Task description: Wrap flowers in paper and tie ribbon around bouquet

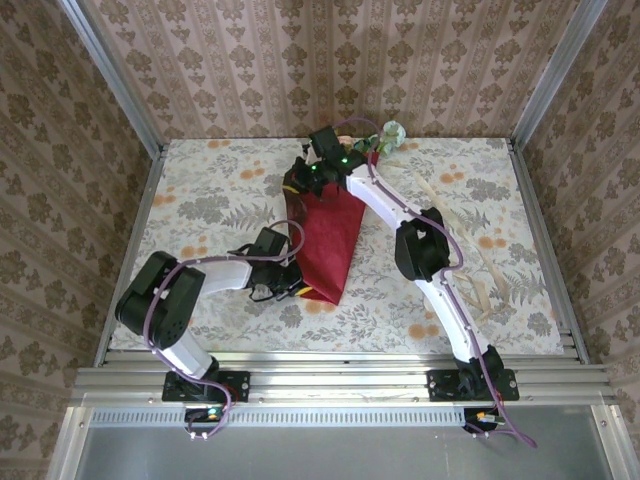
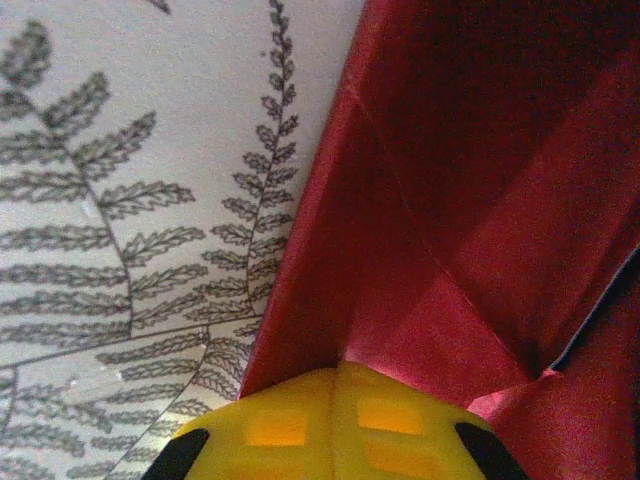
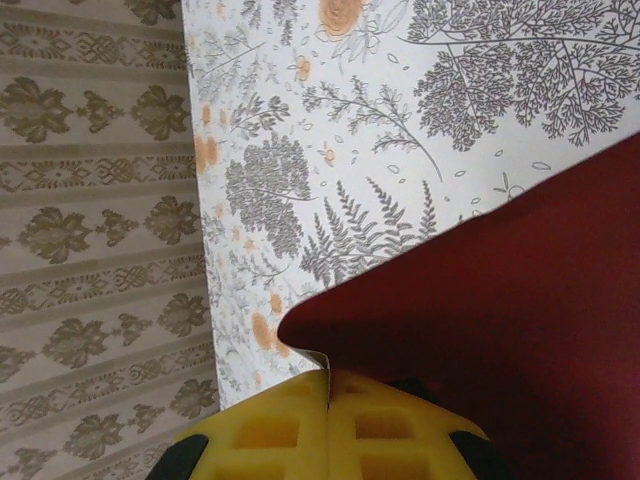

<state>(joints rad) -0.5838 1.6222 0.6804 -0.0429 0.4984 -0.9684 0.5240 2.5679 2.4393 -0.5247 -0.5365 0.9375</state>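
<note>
My left jaws were closed on a fold of the paper near the cone's narrow near tip, yellow pads pressed together. My right jaws pinched the paper's edge at the wide far end (so all 2 pairs gripped it). The cone lay flat mid-surface, flowers poking out beyond it, the ribbon lying apart to the right.

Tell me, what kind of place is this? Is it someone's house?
Probably not a house but a robot practice booth. Two robot arms, the left arm and the right arm, are bolted to a metal rail. Aluminium posts frame the table, and the walls look like wallpaper-print panels.
</note>
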